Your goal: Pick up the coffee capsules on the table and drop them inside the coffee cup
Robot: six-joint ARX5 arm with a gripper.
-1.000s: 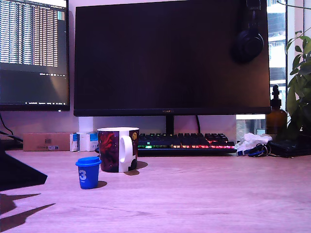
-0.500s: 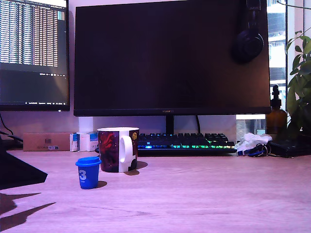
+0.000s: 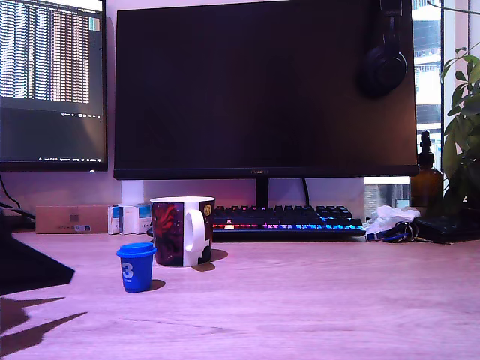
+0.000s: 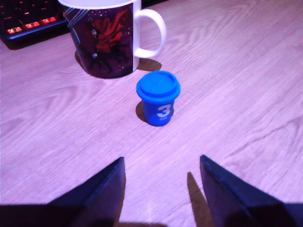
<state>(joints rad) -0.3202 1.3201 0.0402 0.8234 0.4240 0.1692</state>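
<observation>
Blue capsule (image 3: pixel 136 267) with a white "3", standing upright on the wooden table (image 3: pixel 315 300), wide rim up, just in front of the mug (image 3: pixel 181 231) and slightly toward the exterior view's left of it, close but apart. Only this one capsule seen. Mug upright, dark red-and-purple artwork, white rim, white handle turned to the exterior view's right, a small yellow emblem by the handle; inside of the mug not visible. In the wrist view, claw (image 4: pixel 161 177) half open and holding nothing, its two dark fingers (image 4: pixel 102 189) spread apart above bare wood, short of the capsule (image 4: pixel 158 97), with the mug (image 4: pixel 106 40) beyond it. Behind the mug, a backlit keyboard (image 3: pixel 281 219) with red and blue glowing keys, under a large dark monitor (image 3: pixel 262 86). Further toward the exterior view's left from the mug, small white-and-blue boxes (image 3: pixel 129 219) and a cardboard box (image 3: pixel 71 219) below a second screen (image 3: pixel 51 79) showing text. Headphones (image 3: pixel 384 64) hanging on the large monitor's corner. Far toward the exterior view's right of the mug, a brown bottle (image 3: pixel 426 180), a leafy plant (image 3: pixel 463 112), crumpled white paper (image 3: pixel 386 217).
</observation>
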